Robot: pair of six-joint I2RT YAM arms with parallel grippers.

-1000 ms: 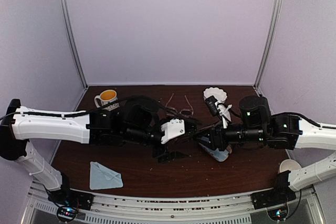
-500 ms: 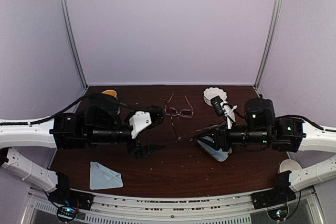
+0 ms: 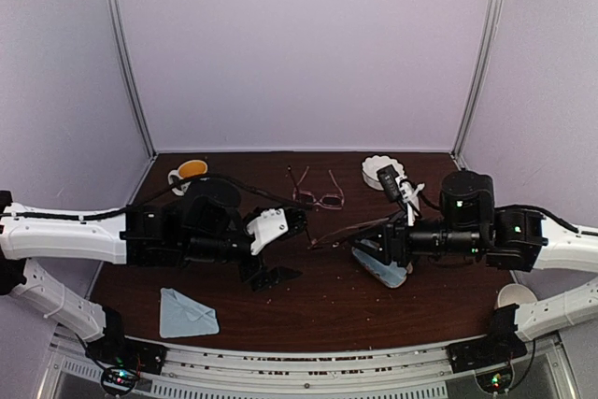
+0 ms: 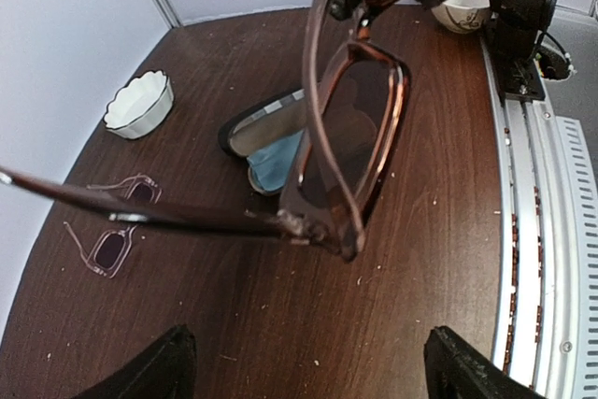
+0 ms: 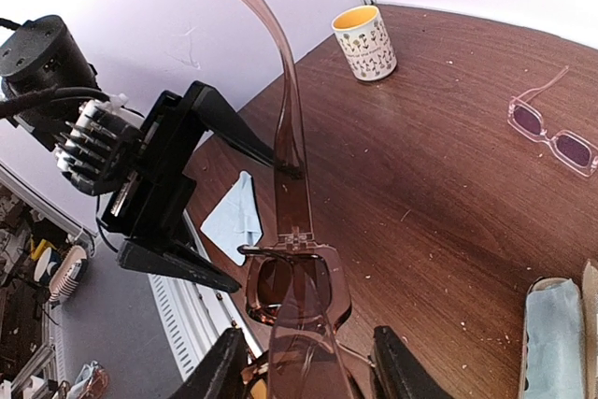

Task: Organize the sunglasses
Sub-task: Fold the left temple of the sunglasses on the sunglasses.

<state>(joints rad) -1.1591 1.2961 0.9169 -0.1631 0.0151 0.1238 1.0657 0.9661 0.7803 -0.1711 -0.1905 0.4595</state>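
Observation:
My right gripper (image 3: pixel 371 244) is shut on the dark sunglasses (image 3: pixel 348 236) and holds them above the table. They show brown-tinted in the right wrist view (image 5: pixel 297 292), with one temple arm (image 5: pixel 285 109) unfolded and pointing past my left gripper (image 5: pixel 177 193). My left gripper (image 3: pixel 291 248) is open wide and empty, its fingertips (image 4: pixel 149 371) short of the dark sunglasses (image 4: pixel 350 128). In the right wrist view its upper finger tip sits close to the unfolded temple. The pink-framed glasses (image 3: pixel 319 196) lie unfolded on the table at the back centre and also show in the left wrist view (image 4: pixel 117 231).
An open oblong case (image 3: pixel 383 270) with a blue cloth in it lies under my right gripper. A white scalloped bowl (image 3: pixel 383 169) is at the back right and a mug (image 3: pixel 190 173) at the back left. A blue cloth (image 3: pixel 187 313) is at the front left and a white cup (image 3: pixel 517 295) at the front right.
My left gripper drew back to the left, away from the sunglasses, then came partly back to the right. My right gripper shifted slightly right, still holding the dark sunglasses.

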